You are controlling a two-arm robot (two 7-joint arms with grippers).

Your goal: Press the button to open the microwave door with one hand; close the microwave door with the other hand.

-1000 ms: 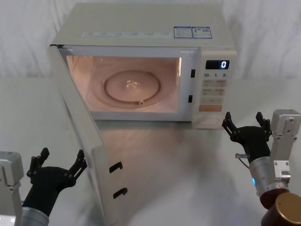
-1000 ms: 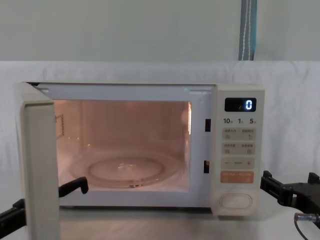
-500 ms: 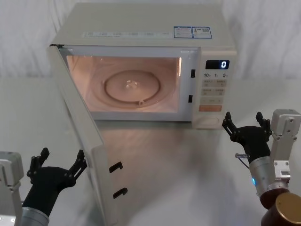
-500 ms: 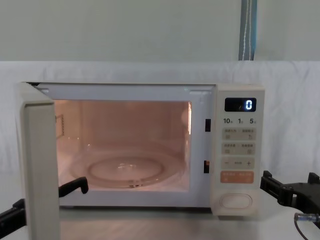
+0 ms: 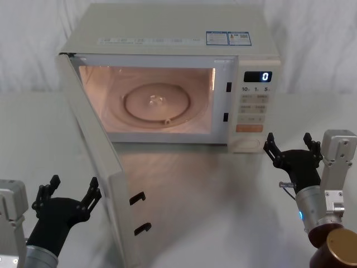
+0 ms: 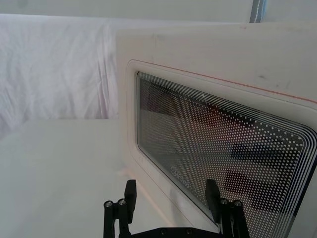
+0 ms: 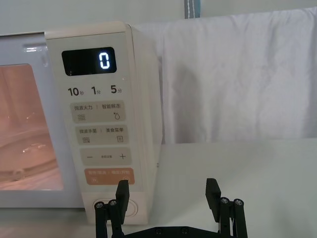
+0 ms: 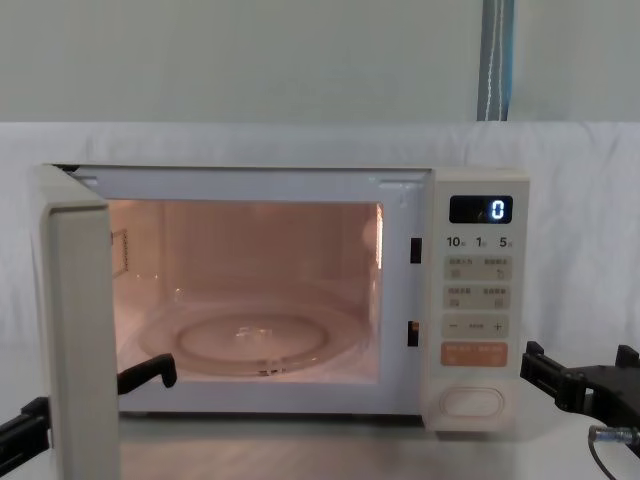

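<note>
The left end effector (image 5: pixel 67 192) sits low at the robot's left, its 2 black fingers (image 5: pixel 93 190) spread wide and pointing forward, nothing between them. Its wrist is silver-grey, with a white boxy arm segment beside it. The right end effector (image 5: pixel 292 146) hangs at the right, also forward-pointing, with both fingers (image 5: pixel 270 146) splayed apart and empty. Behind it are a silver-grey wrist with a blue-green light and a white boxy link; a thin cable seems to trail from it, ending in a small metal plug.
</note>
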